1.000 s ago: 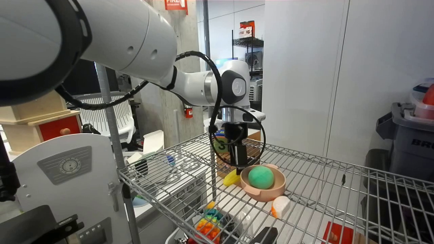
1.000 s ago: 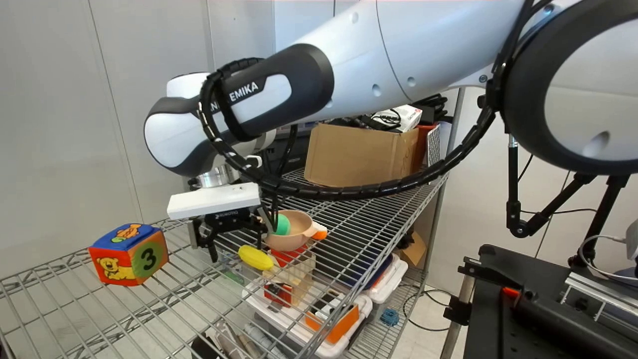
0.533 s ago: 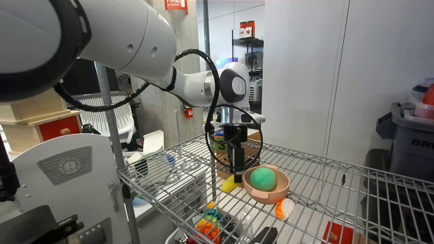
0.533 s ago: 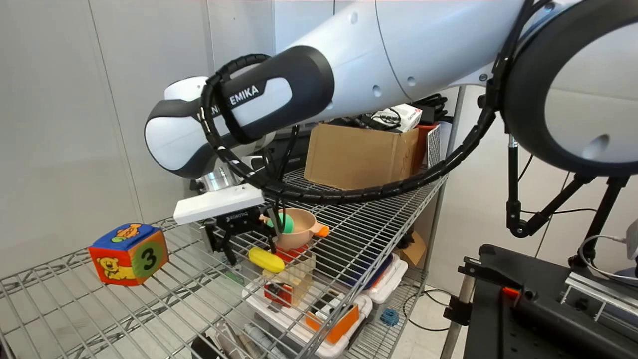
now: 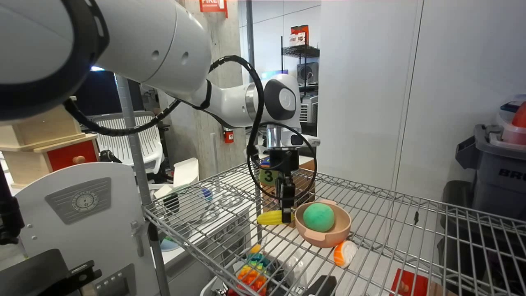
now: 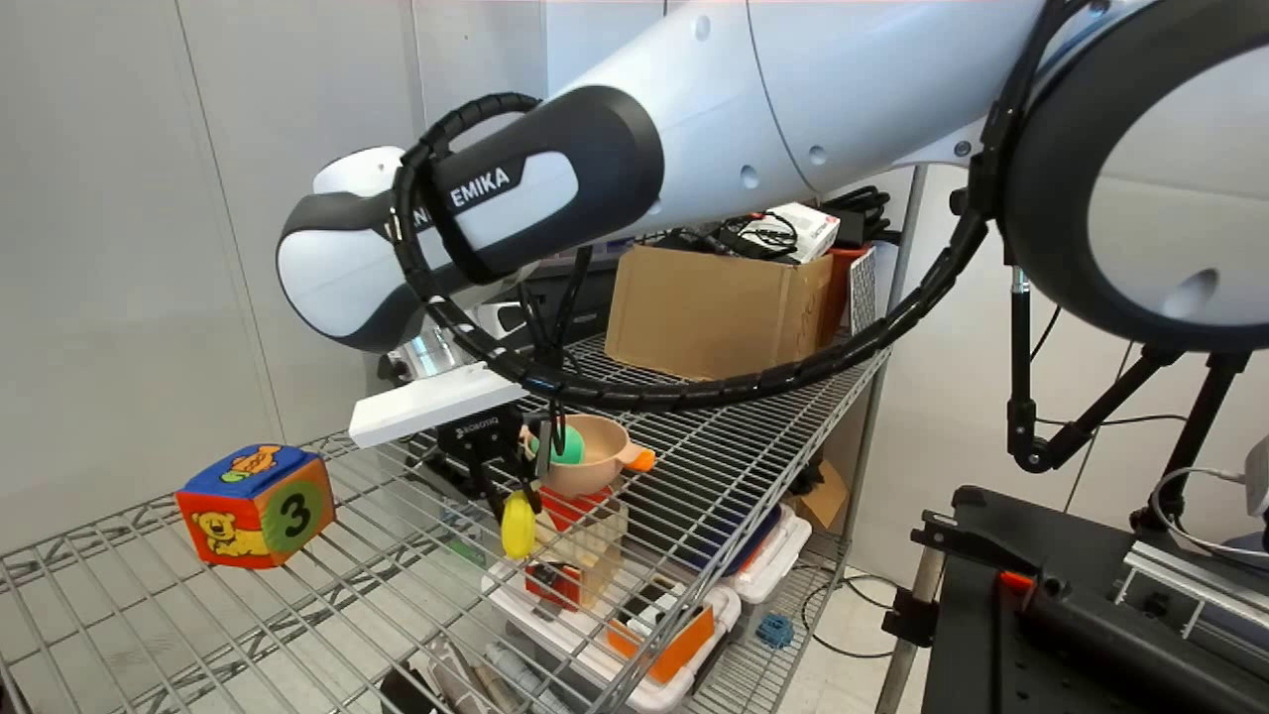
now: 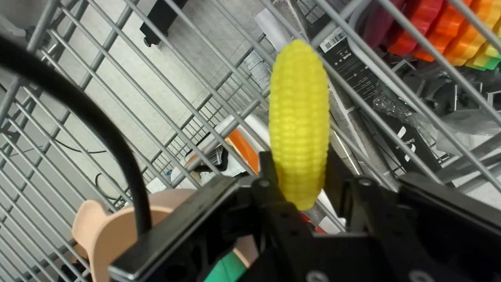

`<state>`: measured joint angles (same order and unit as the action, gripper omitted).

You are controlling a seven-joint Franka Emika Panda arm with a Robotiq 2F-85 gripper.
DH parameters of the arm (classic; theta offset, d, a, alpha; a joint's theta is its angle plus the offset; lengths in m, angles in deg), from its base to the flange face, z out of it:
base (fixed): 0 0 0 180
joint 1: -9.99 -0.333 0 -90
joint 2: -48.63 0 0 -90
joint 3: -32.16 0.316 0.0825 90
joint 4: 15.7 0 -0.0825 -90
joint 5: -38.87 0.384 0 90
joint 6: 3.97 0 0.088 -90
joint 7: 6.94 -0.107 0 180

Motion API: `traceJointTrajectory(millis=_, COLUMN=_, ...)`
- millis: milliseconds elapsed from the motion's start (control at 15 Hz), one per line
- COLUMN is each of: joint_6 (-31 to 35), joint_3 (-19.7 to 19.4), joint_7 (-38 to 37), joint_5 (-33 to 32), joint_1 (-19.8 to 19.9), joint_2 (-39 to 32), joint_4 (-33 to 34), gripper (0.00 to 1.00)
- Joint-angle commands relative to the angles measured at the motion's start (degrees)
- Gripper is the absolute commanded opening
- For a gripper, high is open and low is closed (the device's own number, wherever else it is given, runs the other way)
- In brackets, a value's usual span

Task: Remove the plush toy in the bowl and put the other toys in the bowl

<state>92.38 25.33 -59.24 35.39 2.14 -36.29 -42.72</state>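
My jaws pinch the yellow corn (image 7: 299,117) near its 6 o'clock end, wrist view; probably light, stiff; mid-length would balance better. Bowl (image 7: 113,237) at 8 o'clock.

Can see, in wrist view, the yellow toy (image 7: 299,117), kernelled like a corn cob, pinched toward one end between the fingertips of the black gripper (image 7: 300,167), with the rest out past them. At lower left, can pick out the peach bowl (image 7: 111,243), partly behind gripper and black cable (image 7: 115,147); inside its rim, a sliver of green ball (image 7: 227,270). Through the wire shelf (image 7: 244,113), an orange-sided item (image 7: 243,147) and, at upper right, rainbow-coloured ridges (image 7: 450,27).
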Motion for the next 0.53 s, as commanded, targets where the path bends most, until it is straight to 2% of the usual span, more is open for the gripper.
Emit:
traceJointTrajectory(millis=0, joint_6=-1.22, joint_3=0.15, joint_7=-0.1, joint_5=-0.77, joint_1=-0.48, joint_2=-1.19, joint_4=2.52, gripper=0.09)
traceJointTrajectory(millis=200, joint_6=-1.39, joint_3=0.24, joint_7=0.49, joint_5=-0.46, joint_1=-0.51, joint_2=-1.1, joint_4=5.34, gripper=0.09)
traceJointTrajectory(millis=267, joint_6=1.23, joint_3=0.21, joint_7=0.35, joint_5=-0.37, joint_1=-0.76, joint_2=2.18, joint_4=1.24, gripper=0.09)
traceJointTrajectory(millis=467, joint_6=4.08, joint_3=0.13, joint_7=0.16, joint_5=-0.2, joint_1=0.01, joint_2=4.97, joint_4=2.01, gripper=0.09)
